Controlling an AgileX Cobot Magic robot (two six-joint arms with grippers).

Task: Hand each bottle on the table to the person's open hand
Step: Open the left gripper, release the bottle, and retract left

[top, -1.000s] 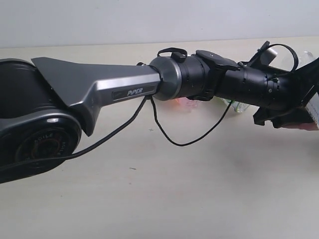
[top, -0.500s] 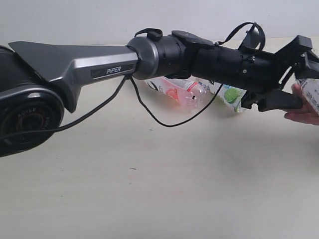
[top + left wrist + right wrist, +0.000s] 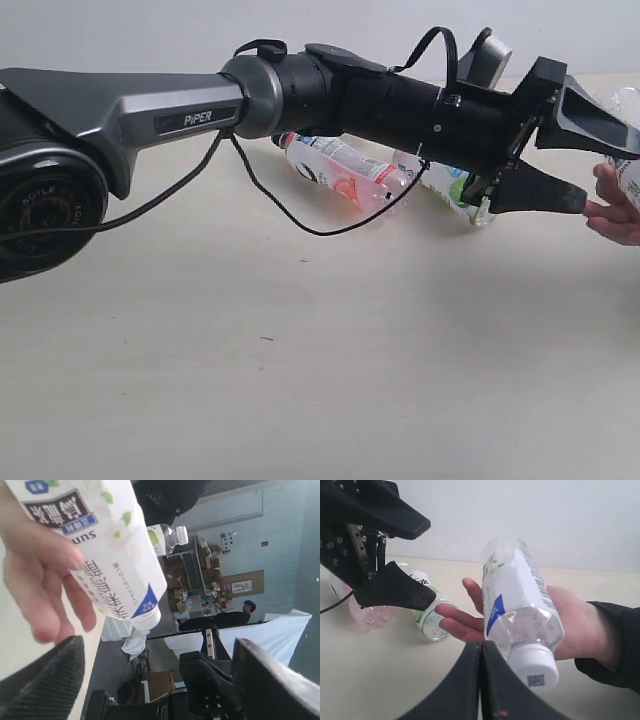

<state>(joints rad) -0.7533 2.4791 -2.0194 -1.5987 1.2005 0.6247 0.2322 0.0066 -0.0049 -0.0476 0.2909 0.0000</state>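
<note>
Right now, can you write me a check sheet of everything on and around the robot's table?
Surface: table pale, flat, a few tiny dark specks.
Job's things: floral bottle lies on the person's open hand; pink bottle and green-lime bottle lie on the table; a fourth is not clearly visible.
Clutter: boxes, bags and cables in the room beyond the table.
Grippers: left gripper jaws open, empty, beside the hand; right gripper jaws shut, empty.
Cables: black cable hangs in a loop under the left arm.
Surroundings: plain pale wall behind the table.
</note>
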